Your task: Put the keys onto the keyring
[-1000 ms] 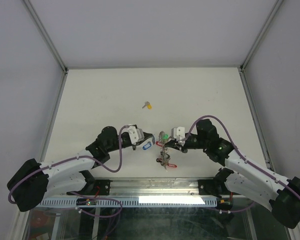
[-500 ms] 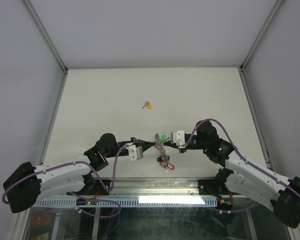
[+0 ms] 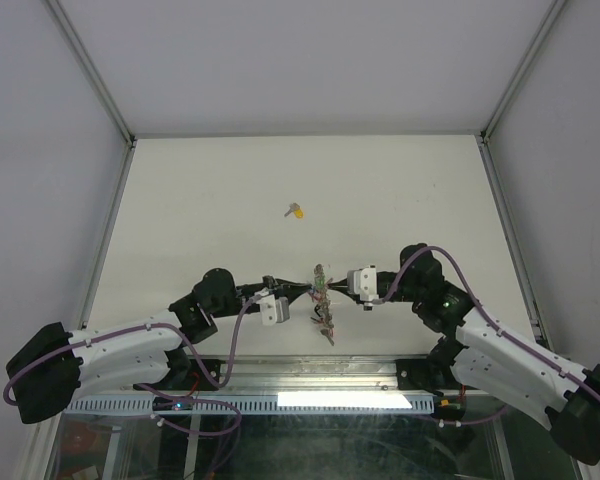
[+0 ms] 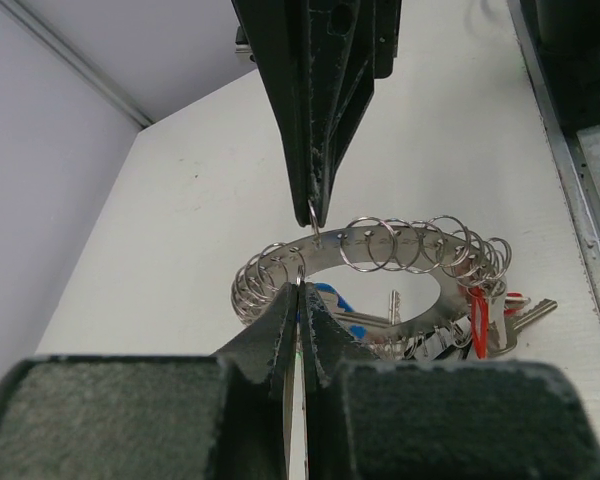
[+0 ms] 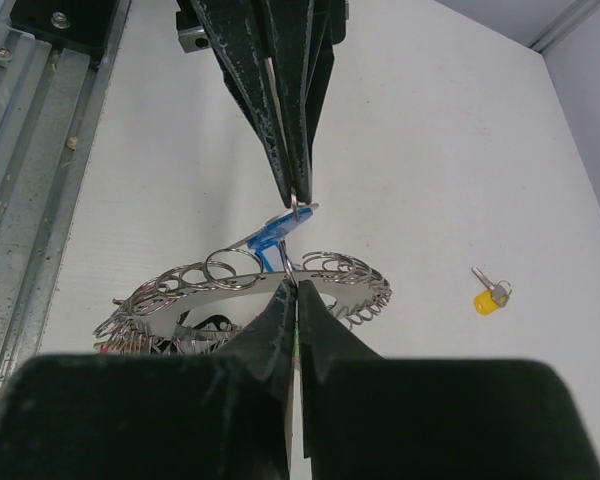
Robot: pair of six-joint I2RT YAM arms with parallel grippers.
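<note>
Left wrist view: the left gripper [image 4: 298,300] is sitting nearest the lens with its jaws pressed almost together, leaving only a hairline slit, at the near edge of the keyring [image 4: 380,258]. The right wrist view is showing the same tips pinching a small wire loop, with the blue-tagged key [image 5: 278,233] hanging directly beneath it, just beside the ring's edge. The keyring is being held off the table [image 4: 180,220] between the two arms, its flat silver band hanging upright and fringed with many small split rings; a red tag [image 4: 477,318] and several keys are dangling below its right-hand end. Beyond the band, the right gripper [image 4: 314,205] is reaching in from the opposite side, its jaws closed tight, and its tips are gripping one of the small split rings on the far edge of the band. The two grippers are pointing tip to tip, close together, with the band between them. Farther out, the yellow-tagged key [image 5: 490,297] is lying alone on the table, well apart from both grippers.
</note>
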